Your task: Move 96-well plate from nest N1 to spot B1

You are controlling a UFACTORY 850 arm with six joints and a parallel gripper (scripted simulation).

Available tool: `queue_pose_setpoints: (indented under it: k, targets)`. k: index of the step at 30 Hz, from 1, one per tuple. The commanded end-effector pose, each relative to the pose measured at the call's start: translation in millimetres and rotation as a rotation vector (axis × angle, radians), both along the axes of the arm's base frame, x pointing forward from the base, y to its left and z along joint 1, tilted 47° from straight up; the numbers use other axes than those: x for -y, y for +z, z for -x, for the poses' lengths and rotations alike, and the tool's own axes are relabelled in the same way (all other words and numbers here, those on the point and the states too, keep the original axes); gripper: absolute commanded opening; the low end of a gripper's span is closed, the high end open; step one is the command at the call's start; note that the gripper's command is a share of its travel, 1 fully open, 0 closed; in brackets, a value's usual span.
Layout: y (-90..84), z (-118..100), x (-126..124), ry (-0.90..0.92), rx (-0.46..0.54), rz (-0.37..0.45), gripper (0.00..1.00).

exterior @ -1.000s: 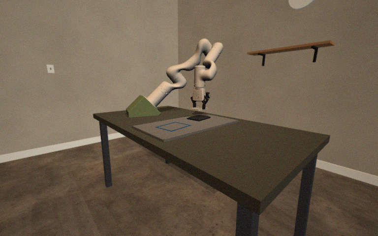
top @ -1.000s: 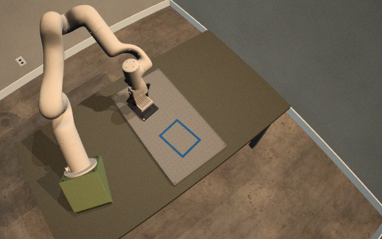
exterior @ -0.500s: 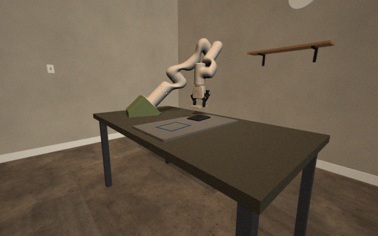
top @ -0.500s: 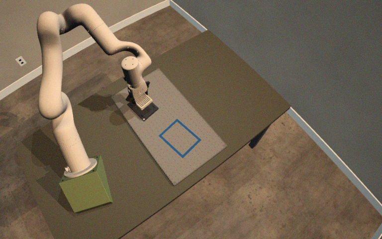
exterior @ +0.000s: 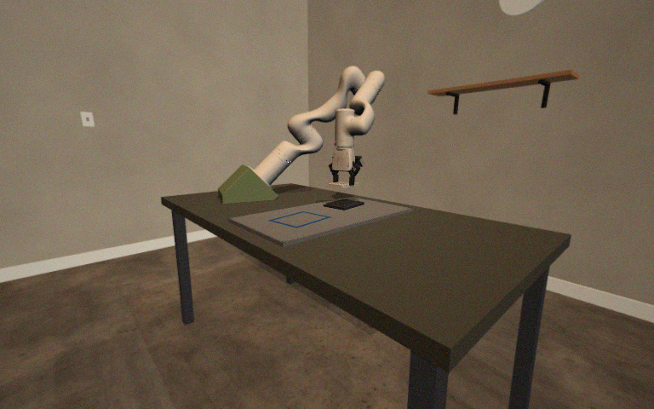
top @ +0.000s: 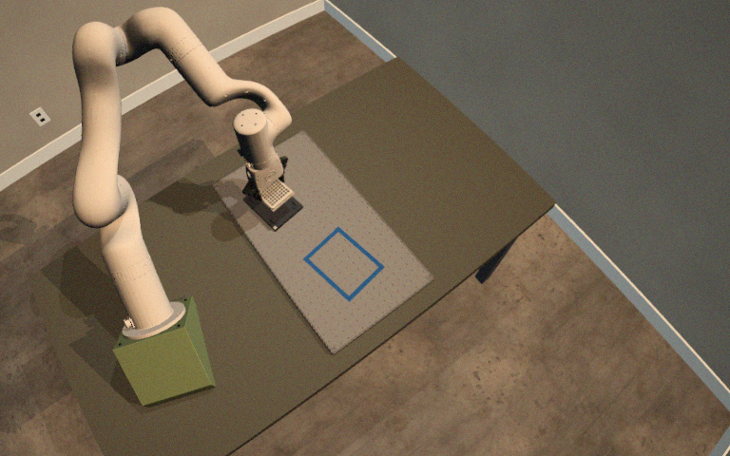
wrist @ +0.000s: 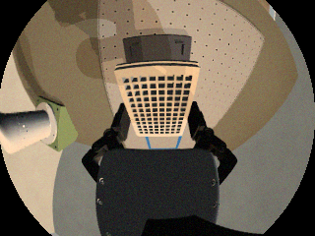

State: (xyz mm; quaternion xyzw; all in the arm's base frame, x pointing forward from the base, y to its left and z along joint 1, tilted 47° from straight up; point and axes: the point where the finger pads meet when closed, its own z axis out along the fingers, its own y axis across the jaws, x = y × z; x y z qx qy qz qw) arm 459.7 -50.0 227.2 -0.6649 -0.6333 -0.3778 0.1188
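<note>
End effector clamped on the plate, dark fingers spread wide against its two long sides. Plate cream-coloured, rectangular, top face a fine grid of dark wells inside a pale rim, the blue outline on the deck below visible past the near short edge in the wrist view. Held level and right way up, in the air above the nest and apart from it, as the exterior view shows: plate under the fingers, nest a flat black slab on the grey deck. Blue outline further along the deck, near the nest but apart from it. Deck flat on the olive table; green base at the table's corner.
</note>
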Motion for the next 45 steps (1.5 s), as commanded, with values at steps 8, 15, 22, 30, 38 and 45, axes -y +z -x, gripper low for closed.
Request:
queue_pose_setpoints:
  k: [8,15,22,30,38,45]
  targets:
    - [-25.3,-5.8,28.8,0.001,0.003,0.001,0.00]
    - [-36.4,-8.2,41.1,0.001,0.003,0.001,0.00]
    - [-51.9,-11.4,58.2,0.001,0.003,0.001,0.00]
    - [-65.2,-14.2,72.9,0.001,0.003,0.001,0.00]
    - [-83.0,-17.9,92.5,0.001,0.003,0.001,0.00]
    - [-94.1,-20.2,104.7,0.001,0.003,0.001,0.00]
